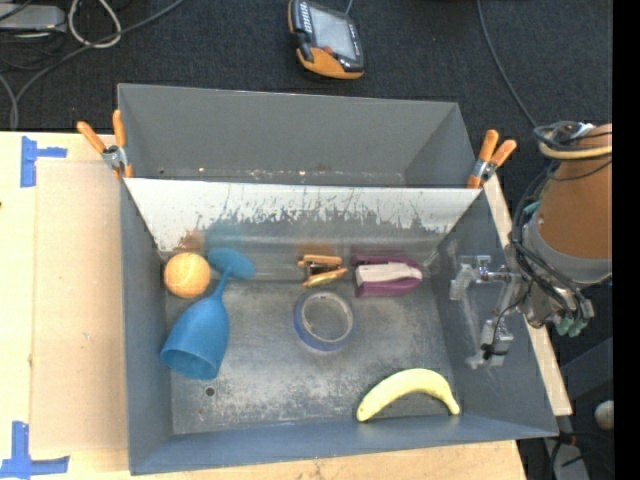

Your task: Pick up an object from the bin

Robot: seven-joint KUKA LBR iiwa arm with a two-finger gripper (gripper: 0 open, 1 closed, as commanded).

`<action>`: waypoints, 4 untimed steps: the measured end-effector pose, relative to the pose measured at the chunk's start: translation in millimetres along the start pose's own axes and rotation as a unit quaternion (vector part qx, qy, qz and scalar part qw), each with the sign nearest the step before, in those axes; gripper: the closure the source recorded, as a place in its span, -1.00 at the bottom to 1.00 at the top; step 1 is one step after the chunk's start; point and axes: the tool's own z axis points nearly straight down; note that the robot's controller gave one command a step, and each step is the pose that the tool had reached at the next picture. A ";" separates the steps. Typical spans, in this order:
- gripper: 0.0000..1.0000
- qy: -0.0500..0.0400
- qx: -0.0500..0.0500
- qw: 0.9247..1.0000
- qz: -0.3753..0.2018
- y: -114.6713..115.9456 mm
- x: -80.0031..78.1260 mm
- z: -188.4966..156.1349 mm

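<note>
Grey metal bin [300,158]. My gripper [488,348] sits by the right wall with nothing seen in it; wide or closed, I can't tell. Blue goblet [200,328] lies on its side at left. Yellow banana [408,393] is closest, just near-left of the gripper, long axis left-right, ends curling nearward. I'd judge it the easy pick. Blue tape ring [322,342] sits centre, purple-white block [387,276] beyond it, orange ball [187,275] against the goblet, wooden peg [320,266] far-centre.
</note>
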 end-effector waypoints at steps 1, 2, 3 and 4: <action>-1.00 0.000 0.000 1.000 0.000 0.0 0.0 0.0; -1.00 -0.001 0.000 0.979 -0.204 6.8 -7.5 1.6; -1.00 0.000 -0.001 0.985 -0.171 18.9 -15.8 23.2; -1.00 0.000 0.000 0.965 -0.262 45.2 0.8 44.7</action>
